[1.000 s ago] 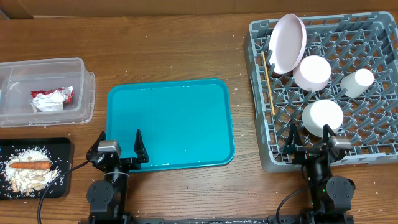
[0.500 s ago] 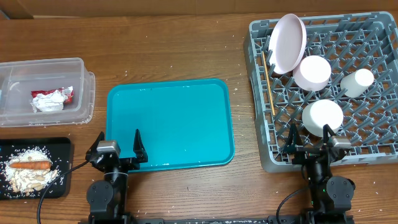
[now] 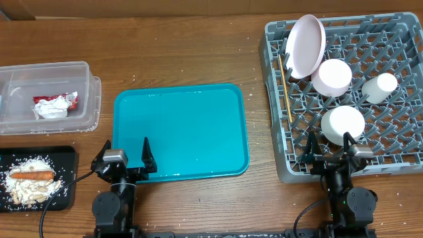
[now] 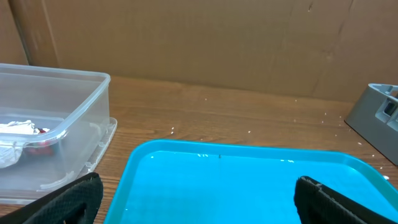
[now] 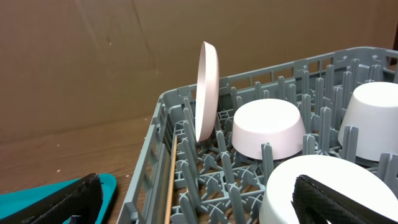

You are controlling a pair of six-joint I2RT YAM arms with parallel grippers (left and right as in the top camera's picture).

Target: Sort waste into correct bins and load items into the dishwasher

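Wooden bench [image 3: 185, 53], cardboard wall behind. Teal tray [image 3: 178, 132] in the middle, nothing on it. Clear tub [image 3: 91, 92] at the left holds the crumpled white tissue [image 3: 51, 107] and the red wrapper [image 3: 71, 100], touching each other. Black tray [image 3: 66, 155] near the left front corner carries the carrot stick [image 3: 36, 175] on the beige food scraps [image 3: 30, 190].

Grey dish rack [image 3: 288, 170] at the right: white plate [image 3: 305, 45] upright on edge between pegs, upturned bowl [image 3: 331, 77] just beside it, cup [image 3: 379, 87] further right, second upturned bowl [image 3: 342, 123] nearer the front. Chopsticks [image 3: 285, 89] lie along the rack's left side.

Left claw [image 3: 127, 142] spread wide, holding nothing, over the teal tray's front edge. Right claw [image 3: 328, 139] also spread, holding nothing, at the rack's front, second bowl beyond its right fingertip.
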